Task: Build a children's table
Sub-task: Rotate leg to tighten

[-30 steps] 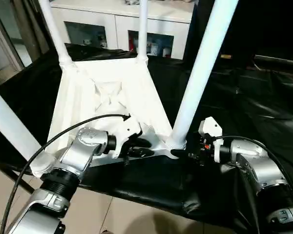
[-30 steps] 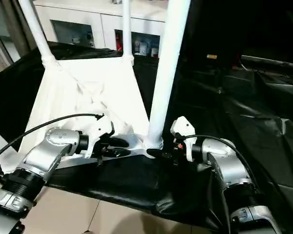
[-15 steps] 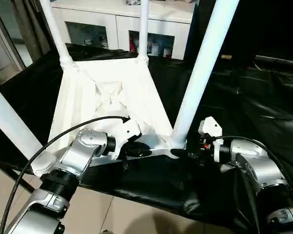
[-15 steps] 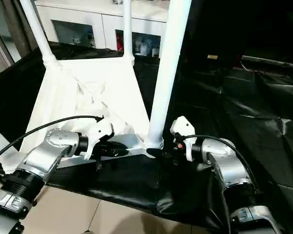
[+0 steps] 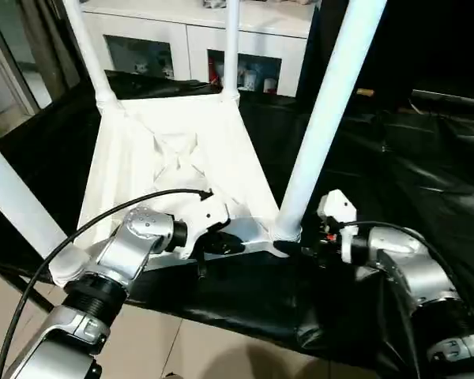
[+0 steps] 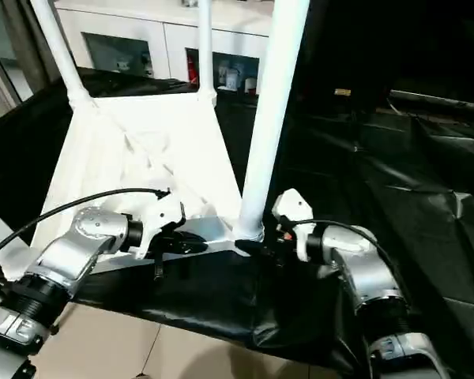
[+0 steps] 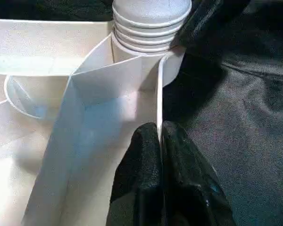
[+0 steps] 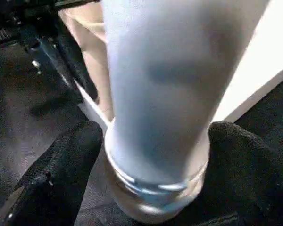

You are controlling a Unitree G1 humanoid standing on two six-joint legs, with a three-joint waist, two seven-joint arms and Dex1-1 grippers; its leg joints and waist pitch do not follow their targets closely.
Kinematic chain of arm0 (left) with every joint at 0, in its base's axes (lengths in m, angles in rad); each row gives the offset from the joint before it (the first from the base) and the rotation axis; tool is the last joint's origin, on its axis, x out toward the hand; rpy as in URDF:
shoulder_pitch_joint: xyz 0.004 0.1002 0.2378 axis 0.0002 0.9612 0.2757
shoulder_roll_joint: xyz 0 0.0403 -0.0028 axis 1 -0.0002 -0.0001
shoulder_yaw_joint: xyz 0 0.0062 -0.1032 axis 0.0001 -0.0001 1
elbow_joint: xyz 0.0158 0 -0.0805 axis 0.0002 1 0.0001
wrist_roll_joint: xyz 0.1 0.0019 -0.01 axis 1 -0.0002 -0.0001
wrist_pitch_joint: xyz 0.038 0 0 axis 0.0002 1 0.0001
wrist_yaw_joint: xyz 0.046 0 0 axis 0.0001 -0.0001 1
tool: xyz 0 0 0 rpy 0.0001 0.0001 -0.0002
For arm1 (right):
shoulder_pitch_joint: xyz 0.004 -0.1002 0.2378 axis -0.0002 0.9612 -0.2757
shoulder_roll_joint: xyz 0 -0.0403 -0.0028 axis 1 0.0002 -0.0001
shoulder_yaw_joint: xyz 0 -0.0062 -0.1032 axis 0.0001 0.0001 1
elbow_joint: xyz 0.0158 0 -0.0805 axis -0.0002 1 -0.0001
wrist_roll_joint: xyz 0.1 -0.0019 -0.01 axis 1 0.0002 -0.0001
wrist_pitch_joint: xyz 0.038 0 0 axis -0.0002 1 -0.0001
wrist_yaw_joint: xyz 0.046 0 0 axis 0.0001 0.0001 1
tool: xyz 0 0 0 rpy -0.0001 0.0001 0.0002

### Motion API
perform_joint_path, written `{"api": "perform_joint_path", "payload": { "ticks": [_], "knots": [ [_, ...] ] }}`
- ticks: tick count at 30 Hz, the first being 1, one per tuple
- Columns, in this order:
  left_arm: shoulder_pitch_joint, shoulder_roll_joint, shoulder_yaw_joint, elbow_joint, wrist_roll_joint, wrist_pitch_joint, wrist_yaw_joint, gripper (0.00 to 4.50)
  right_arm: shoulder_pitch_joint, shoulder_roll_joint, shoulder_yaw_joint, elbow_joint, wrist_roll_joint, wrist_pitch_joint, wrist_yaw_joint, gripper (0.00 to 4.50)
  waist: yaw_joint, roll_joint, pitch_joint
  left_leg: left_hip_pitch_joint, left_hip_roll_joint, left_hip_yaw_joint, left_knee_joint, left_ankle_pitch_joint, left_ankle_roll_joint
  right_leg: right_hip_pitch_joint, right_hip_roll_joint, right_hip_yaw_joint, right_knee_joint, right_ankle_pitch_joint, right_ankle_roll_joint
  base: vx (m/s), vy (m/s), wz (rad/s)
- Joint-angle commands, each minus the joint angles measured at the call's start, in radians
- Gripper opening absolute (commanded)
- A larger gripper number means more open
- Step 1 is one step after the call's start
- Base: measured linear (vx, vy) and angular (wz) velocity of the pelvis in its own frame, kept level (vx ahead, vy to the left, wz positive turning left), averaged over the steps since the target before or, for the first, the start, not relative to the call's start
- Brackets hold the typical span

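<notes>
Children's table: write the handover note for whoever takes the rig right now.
Left hand: shut on the near rim wall of the upside-down tabletop.
Right hand: fingers spread around the base of the near right leg, at its corner socket; whether they press on it cannot be told.
Done: four legs stand in the corner sockets.
Left: check that this leg is fully seated, let go, turn the table upright.

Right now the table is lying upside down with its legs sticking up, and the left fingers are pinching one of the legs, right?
Not quite. The left fingers pinch the thin side wall of the tabletop, beside the leg, as the left wrist view shows. The rest is right.
</notes>
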Motion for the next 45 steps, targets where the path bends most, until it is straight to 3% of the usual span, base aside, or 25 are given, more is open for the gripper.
{"api": "perform_joint_path", "payload": {
  "ticks": [1,6,9,10,18,21,28,31,35,36,39,43,45],
  "knots": [
    [0.002,-0.001,-0.010,0.015,0.020,-0.004,0.005,0.00,-0.021,-0.001,0.003,0.010,-0.009,-0.006,-0.008,3.73,0.000,-0.009,-0.070,0.009,0.021,-0.004,-0.065,-0.198,0.051,0.057,-0.058,0.041,-0.074,-0.249,-0.203,0.000,0.000,0.00],
    [0.000,-0.001,-0.011,0.017,0.015,-0.004,0.001,0.00,-0.029,0.012,0.003,0.018,-0.009,0.003,-0.016,3.25,0.001,-0.010,-0.072,0.007,0.020,-0.004,-0.064,-0.178,0.053,0.058,-0.058,0.042,-0.072,-0.230,-0.201,0.000,0.000,0.00],
    [0.000,-0.001,-0.010,0.018,0.013,-0.004,0.000,0.00,-0.033,0.013,0.003,0.025,-0.011,0.005,-0.020,3.19,0.001,-0.008,-0.072,0.008,0.021,-0.004,-0.065,-0.180,0.053,0.058,-0.058,0.041,-0.071,-0.226,-0.206,0.000,0.000,0.00],
    [0.000,0.000,-0.010,0.018,0.011,-0.004,0.001,0.00,-0.036,0.014,0.002,0.029,-0.011,0.005,-0.022,2.89,0.000,-0.011,-0.071,0.007,0.020,-0.004,-0.065,-0.180,0.054,0.058,-0.058,0.041,-0.071,-0.224,-0.206,0.000,0.000,0.00],
    [0.000,0.000,-0.006,0.023,0.008,0.003,0.008,0.00,-0.034,0.017,0.003,0.037,-0.014,0.004,-0.027,2.75,0.000,-0.008,-0.072,0.007,0.021,-0.005,-0.065,-0.178,0.053,0.059,-0.058,0.041,-0.069,-0.216,-0.207,0.000,0.000,0.00],
    [-0.013,-0.023,0.013,0.045,0.010,0.017,0.064,0.00,-0.036,0.034,-0.005,0.065,-0.039,0.006,-0.111,2.75,-0.002,-0.008,-0.069,0.008,0.020,-0.003,-0.066,-0.191,0.047,0.055,-0.058,0.042,-0.073,-0.242,-0.204,0.000,0.000,0.00],
    [-0.111,-0.153,0.049,0.184,0.065,0.031,0.357,0.00,-0.078,0.169,-0.068,0.192,-0.097,0.042,-0.527,2.74,-0.015,-0.010,-0.064,0.017,0.012,-0.009,-0.070,-0.261,0.003,0.050,-0.060,0.035,-0.099,-0.437,-0.133,0.000,0.000,0.00],
    [-0.160,-0.217,0.060,0.253,0.083,0.026,0.484,0.00,-0.104,0.243,-0.074,0.228,-0.114,0.055,-0.669,2.74,-0.020,-0.004,-0.065,0.017,0.011,-0.010,-0.071,-0.264,0.000,0.047,-0.058,0.036,-0.101,-0.438,-0.126,0.000,0.000,0.00],
    [-0.187,-0.254,0.038,0.288,0.105,-0.014,0.511,0.00,-0.120,0.314,-0.044,0.235,-0.117,0.022,-0.676,2.74,-0.021,-0.005,-0.069,0.010,0.011,-0.009,-0.071,-0.250,0.016,0.051,-0.057,0.037,-0.096,-0.354,-0.146,0.000,0.000,0.00],
    [-0.189,-0.261,0.033,0.296,0.107,-0.027,0.507,0.00,-0.118,0.334,-0.043,0.227,-0.094,0.005,-0.639,3.09,-0.019,-0.005,-0.070,0.009,0.013,-0.009,-0.070,-0.237,0.023,0.055,-0.059,0.039,-0.091,-0.316,-0.156,0.000,0.000,0.00],
    [-0.178,-0.254,0.029,0.290,0.100,-0.044,0.465,0.00,-0.115,0.337,-0.055,0.216,-0.068,0.002,-0.598,3.44,-0.018,-0.006,-0.071,0.007,0.013,-0.009,-0.070,-0.225,0.035,0.057,-0.059,0.039,-0.087,-0.288,-0.170,0.000,0.000,0.00],
    [-0.148,-0.213,0.023,0.267,0.082,-0.083,0.364,0.00,-0.115,0.279,-0.055,0.179,-0.046,-0.018,-0.487,3.80,-0.020,-0.009,-0.067,0.002,0.013,-0.010,-0.072,-0.238,0.043,0.060,-0.060,0.036,-0.090,-0.327,-0.162,0.000,0.000,0.00],
    [-0.135,-0.189,0.026,0.256,0.070,-0.104,0.308,0.00,-0.110,0.232,-0.047,0.149,-0.037,-0.012,-0.404,3.94,-0.019,-0.008,-0.067,0.006,0.015,-0.010,-0.071,-0.237,0.046,0.058,-0.062,0.037,-0.093,-0.338,-0.160,0.000,0.000,0.00]
  ]
}}
